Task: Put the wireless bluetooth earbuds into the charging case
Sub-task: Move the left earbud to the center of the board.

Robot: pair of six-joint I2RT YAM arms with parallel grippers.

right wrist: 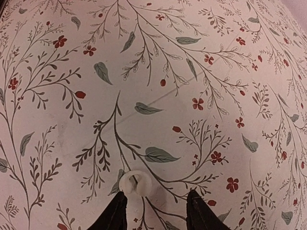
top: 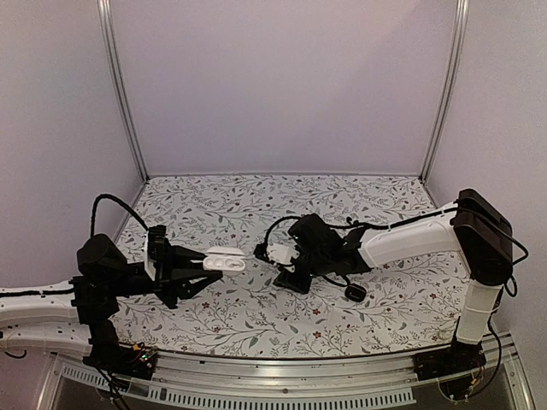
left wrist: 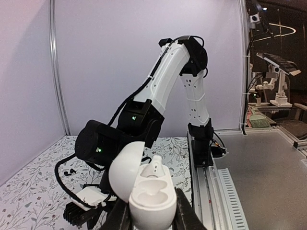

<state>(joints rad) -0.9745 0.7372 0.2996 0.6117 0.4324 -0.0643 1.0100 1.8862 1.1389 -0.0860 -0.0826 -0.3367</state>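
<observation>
My left claw is clamped on the open case, with one white earbud seated and the near socket bare. My right claw hangs over the cloth with its jaws apart, a small white piece lying on the cloth ahead, touching neither finger; if that is the second earbud, nothing pinches it and it may roll away. Two dark bits farther off are too small to name
</observation>
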